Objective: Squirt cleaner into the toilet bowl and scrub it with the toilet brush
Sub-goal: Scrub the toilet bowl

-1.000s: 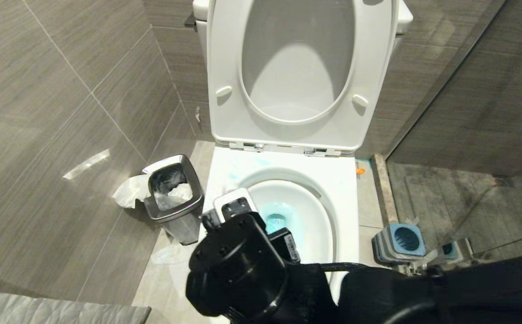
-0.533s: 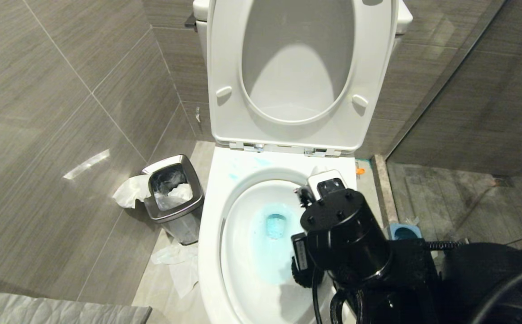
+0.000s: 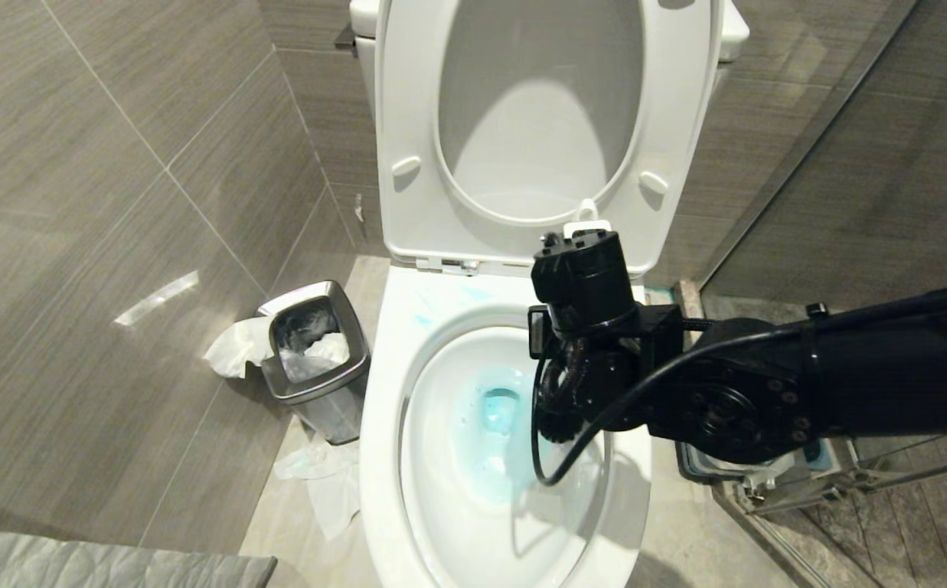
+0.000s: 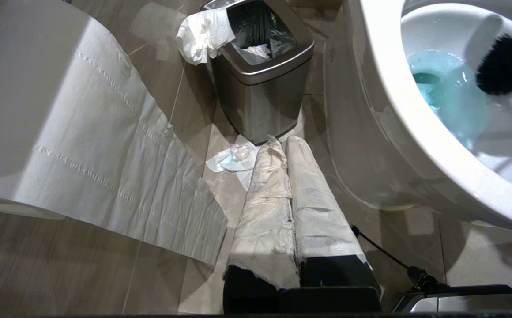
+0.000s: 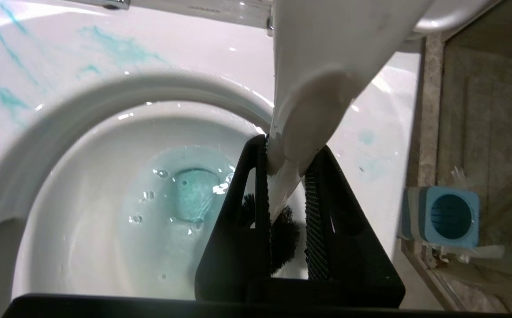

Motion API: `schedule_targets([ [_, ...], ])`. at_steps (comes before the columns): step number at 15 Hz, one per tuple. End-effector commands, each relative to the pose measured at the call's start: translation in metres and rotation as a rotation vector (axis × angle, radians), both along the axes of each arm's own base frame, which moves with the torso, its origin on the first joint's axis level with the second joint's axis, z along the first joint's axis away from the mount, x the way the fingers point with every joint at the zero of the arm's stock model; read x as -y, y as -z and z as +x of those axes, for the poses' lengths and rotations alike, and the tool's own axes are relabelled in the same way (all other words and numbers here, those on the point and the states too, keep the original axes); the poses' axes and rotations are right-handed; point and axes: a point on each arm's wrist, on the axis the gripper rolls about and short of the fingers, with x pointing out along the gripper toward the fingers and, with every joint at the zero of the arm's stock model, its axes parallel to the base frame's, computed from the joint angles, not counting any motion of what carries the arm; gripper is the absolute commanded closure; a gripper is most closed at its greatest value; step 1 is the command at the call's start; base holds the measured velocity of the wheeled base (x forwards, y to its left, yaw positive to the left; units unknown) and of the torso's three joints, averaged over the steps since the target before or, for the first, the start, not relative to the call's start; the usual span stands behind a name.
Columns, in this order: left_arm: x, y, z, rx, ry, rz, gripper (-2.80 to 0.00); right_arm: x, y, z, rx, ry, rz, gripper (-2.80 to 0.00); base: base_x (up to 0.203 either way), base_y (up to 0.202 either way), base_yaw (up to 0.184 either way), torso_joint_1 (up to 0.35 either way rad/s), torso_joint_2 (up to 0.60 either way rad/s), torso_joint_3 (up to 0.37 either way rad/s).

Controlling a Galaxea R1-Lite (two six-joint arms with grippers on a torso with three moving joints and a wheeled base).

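The squirting part looked done. Blue cleaner (image 5: pixel 119 48) was smeared in thin streaks on the white ledge behind the toilet bowl (image 3: pixel 380 457), and the water at the bottom of the bowl was tinted the same blue. The seat and lid (image 3: pixel 522 122) were tipped up out of the way. The scrubbing part looked like it was under way. The right gripper (image 5: pixel 288 176) hung over the right side of the bowl, and its two black fingers were pinching the white handle of the toilet brush (image 5: pixel 318 79). The dark bristly head of the brush was down inside the bowl, close to the white wall on the right, just beside the blue pool. I could not tell if the bristles were touching the wall. The blue streaks on the back ledge were not rubbed away, so I think a good bit of scrubbing was left. The blue brush holder (image 5: pixel 448 216) sat on the floor to the right of the toilet, empty, so the brush would need to go back there. The left gripper (image 4: pixel 289 198) was parked low near the floor by the steel bin (image 4: pixel 260 75), its wrapped fingers pressed together with nothing between them.
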Motion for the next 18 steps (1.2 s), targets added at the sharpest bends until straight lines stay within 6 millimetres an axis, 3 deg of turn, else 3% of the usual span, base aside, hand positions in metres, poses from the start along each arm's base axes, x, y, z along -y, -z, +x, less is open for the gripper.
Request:
schedule_targets([
  [1,0.0,0.0,0.0,-0.004,-0.001,0.005,0.0,-0.023,0.02,0.022,-0.003,-0.001,-0.014,0.0,0.0,0.0,0.0,0.0,0.0,0.0],
  [5,0.0,0.0,0.0,-0.004,-0.007,0.006,0.0,-0.065,0.015,0.027,0.054,-0.066,0.002,0.0,0.0,0.0,0.0,0.0,0.0,0.0],
  [9,0.0,0.0,0.0,-0.004,-0.007,0.003,0.0,-0.103,0.021,0.0,0.057,-0.175,-0.031,0.0,0.0,0.0,0.0,0.0,0.0,0.0],
  [18,0.0,0.0,0.0,-0.001,-0.005,-0.008,0.0,-0.097,-0.01,-0.021,0.059,-0.205,-0.036,0.0,0.0,0.0,0.0,0.0,0.0,0.0],
])
